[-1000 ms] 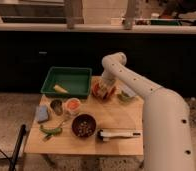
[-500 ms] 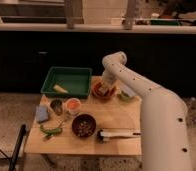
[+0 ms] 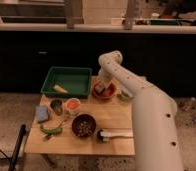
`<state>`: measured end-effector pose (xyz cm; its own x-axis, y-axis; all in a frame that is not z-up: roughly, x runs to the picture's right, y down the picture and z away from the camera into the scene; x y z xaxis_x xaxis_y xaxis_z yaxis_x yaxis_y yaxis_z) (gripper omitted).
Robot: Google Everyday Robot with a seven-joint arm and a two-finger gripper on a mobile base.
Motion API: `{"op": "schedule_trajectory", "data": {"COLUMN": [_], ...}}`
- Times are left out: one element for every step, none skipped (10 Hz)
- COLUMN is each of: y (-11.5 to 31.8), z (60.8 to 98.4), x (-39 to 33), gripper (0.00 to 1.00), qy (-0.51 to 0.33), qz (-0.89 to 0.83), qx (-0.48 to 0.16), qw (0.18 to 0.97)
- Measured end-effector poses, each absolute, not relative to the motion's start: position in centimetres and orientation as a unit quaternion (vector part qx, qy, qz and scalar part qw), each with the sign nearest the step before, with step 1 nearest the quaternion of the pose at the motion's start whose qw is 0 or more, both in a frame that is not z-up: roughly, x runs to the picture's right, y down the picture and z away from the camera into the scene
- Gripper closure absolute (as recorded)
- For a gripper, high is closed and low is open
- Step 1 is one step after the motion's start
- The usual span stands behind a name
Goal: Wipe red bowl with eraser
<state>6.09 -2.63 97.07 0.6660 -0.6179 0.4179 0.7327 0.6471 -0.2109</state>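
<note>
The red bowl (image 3: pixel 105 93) sits at the back of the wooden table (image 3: pixel 116 142), right of the green tray. My gripper (image 3: pixel 101 86) reaches down into the bowl from above, at its left side. A small pale block, the eraser (image 3: pixel 99 90), seems to sit at the gripper's tip against the bowl's inside. My white arm (image 3: pixel 141 100) runs from the lower right up and over to the bowl and hides part of the bowl's back rim.
A green tray (image 3: pixel 67 81) with a yellow item stands at the back left. In front are a small metal cup (image 3: pixel 56 105), a white-rimmed cup (image 3: pixel 72 105), a blue-grey block (image 3: pixel 42 114), a green vegetable (image 3: pixel 51 130), a dark brown bowl (image 3: pixel 84 125) and a long white tool (image 3: pixel 116 134).
The gripper stays in the red bowl and has shifted only slightly within it. Nothing else on the table has moved.
</note>
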Motion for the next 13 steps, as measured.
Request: {"op": "schedule_trajectory", "data": {"y": [-2.4, -2.2, -1.9, -1.5, -1.1, -0.6, -0.2, 0.0, 0.0, 0.0, -0.2, -0.5, -0.9], "z": [97.0, 96.6, 96.1, 95.4, 94.9, 94.4, 94.1, 93.9, 93.8, 93.8, 93.9, 94.2, 94.4], "x": [6.0, 5.7, 5.3, 5.2, 5.3, 5.7, 6.2, 6.9, 7.7, 8.6, 9.3, 10.0, 10.4], "gripper": [1.00, 1.00, 1.00, 1.00, 1.00, 1.00, 1.00, 1.00, 1.00, 1.00, 1.00, 1.00, 1.00], "qy": [-0.162, -0.171, -0.180, -0.187, -0.192, -0.195, -0.196, -0.196, -0.191, -0.185, -0.177, -0.169, -0.161], "qz": [-0.384, -0.389, -0.395, -0.401, -0.405, -0.408, -0.409, -0.409, -0.407, -0.405, -0.400, -0.394, -0.389], "qx": [-0.183, -0.180, -0.177, -0.175, -0.175, -0.177, -0.179, -0.182, -0.185, -0.187, -0.191, -0.193, -0.194], "qw": [0.890, 0.887, 0.883, 0.880, 0.877, 0.874, 0.873, 0.872, 0.874, 0.876, 0.879, 0.882, 0.886]}}
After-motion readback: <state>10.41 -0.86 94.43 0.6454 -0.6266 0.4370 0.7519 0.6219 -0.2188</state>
